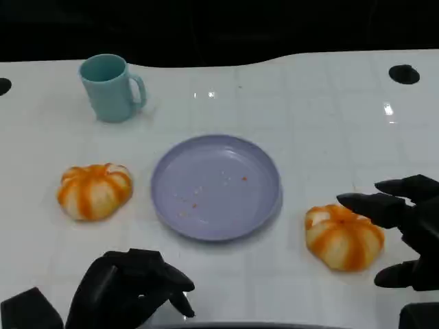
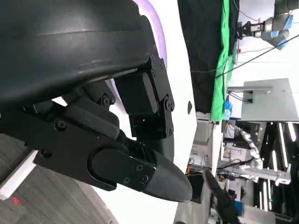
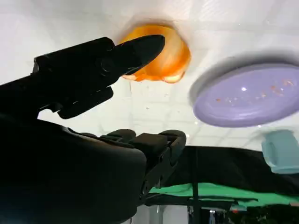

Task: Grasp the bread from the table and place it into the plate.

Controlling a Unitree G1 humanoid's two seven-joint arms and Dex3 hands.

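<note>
White table (image 1: 329, 89) bears a plate (image 1: 264, 205), two breads (image 1: 94, 191) (image 1: 343, 236), a cup (image 1: 108, 88).

You see the right hand (image 1: 405, 229) cut off at the head view's right edge — its fingers (image 3: 140, 46) cover part of the bread (image 3: 166, 58) in the right wrist view, where the cup (image 3: 282, 151) is cropped.

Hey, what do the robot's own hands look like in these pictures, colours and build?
Both are matte black. The left robot hand has a smooth rounded shell behind blocky finger segments fastened with small screws, ending in tapered tips. The right robot hand shows the same black, pointed fingers and rounded shell. No cables or markings are visible.
</note>
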